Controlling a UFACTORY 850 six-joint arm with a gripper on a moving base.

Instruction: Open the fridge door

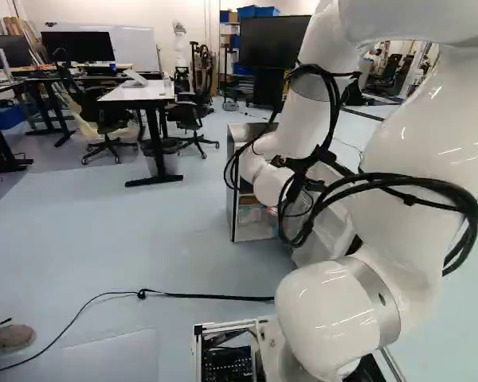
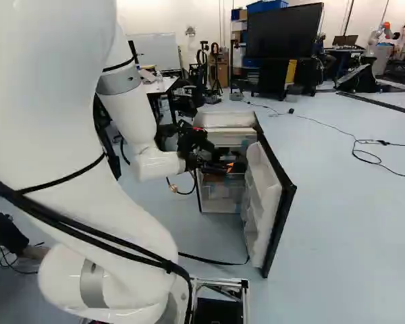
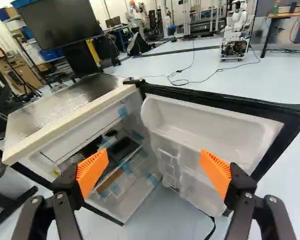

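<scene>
fingers parted around nothing, a robot's gripper [image 3: 154,172] hovers before the fridge [image 3: 65,112], whose wide-swung door [image 3: 205,125] could strain its hinge if pushed too hard outward.

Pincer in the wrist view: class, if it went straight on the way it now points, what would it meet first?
Most likely the open door, on its white inner side near the hinged edge; depth is unclear, so the fridge itself might come first.
</scene>
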